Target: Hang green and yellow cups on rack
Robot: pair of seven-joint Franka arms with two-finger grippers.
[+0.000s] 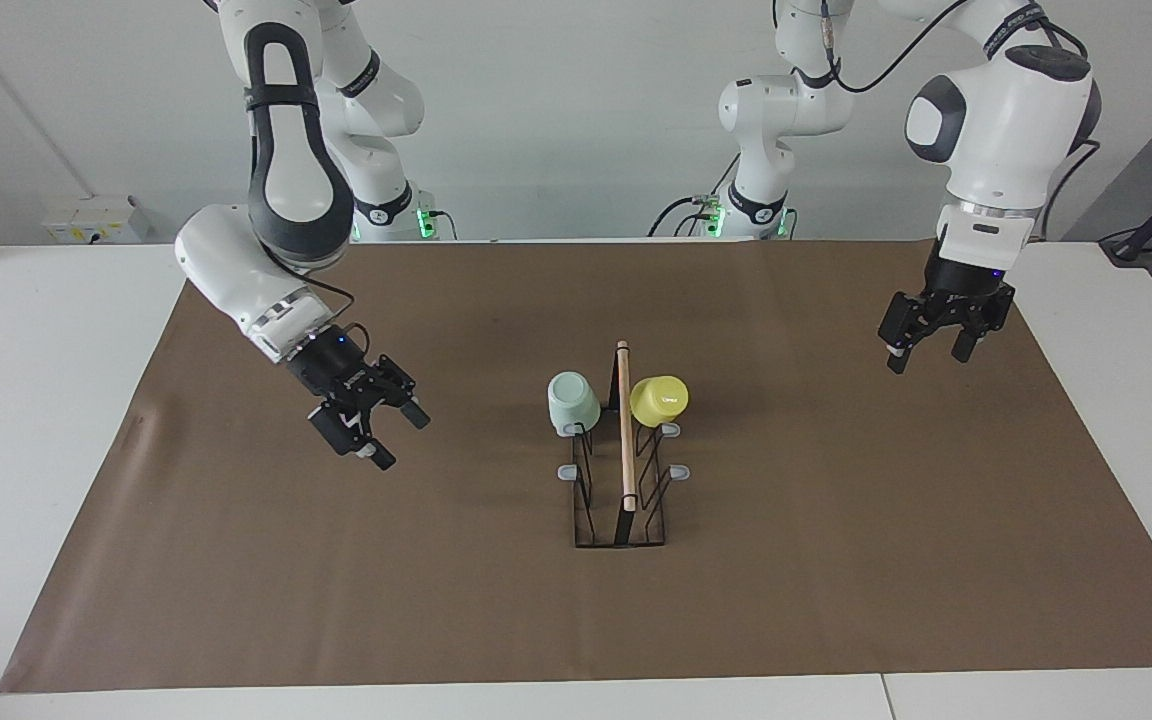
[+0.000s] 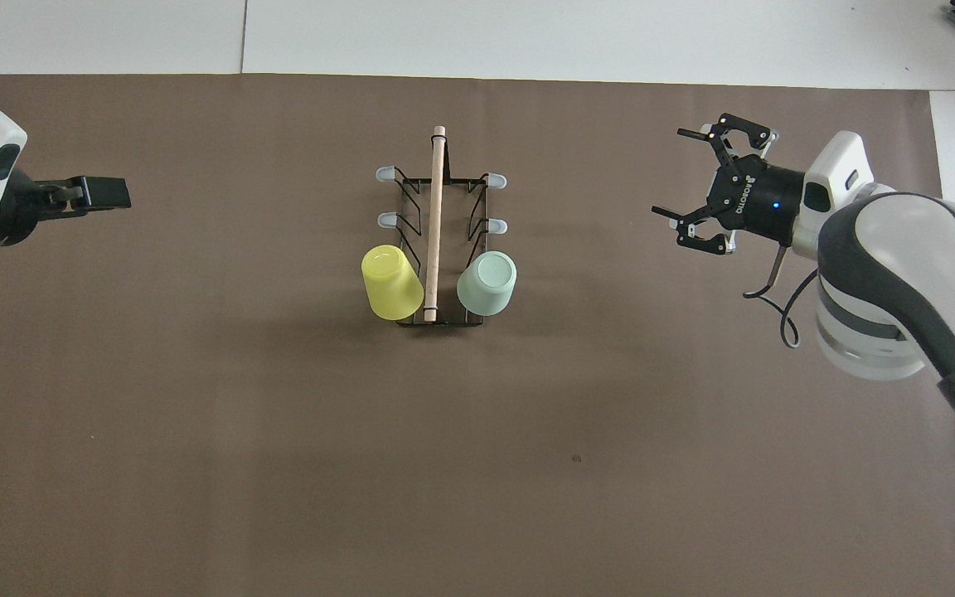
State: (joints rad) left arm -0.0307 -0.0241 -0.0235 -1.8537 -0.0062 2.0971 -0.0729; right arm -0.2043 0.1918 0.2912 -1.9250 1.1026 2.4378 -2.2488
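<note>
Cups are both on the rack (image 1: 622,470), which stands mid-table on the brown mat (image 1: 236,560): the green cup (image 1: 573,402) and the yellow cup (image 1: 658,398) sit mouth-down over the pair of prongs nearest the robots, one each side of the wooden rod (image 1: 625,425), green toward the right arm's end, yellow toward the left's. Inverted like that, each hangs on its prong and cannot roll off; the other four prongs (image 2: 385,173) are bare. The right gripper (image 1: 368,412) hovers over the mat well apart from the rack, fingers spread wide and empty. The left gripper (image 1: 936,340) hangs over the mat's other end, also open, holding nothing. By my reading the hanging is done.
</note>
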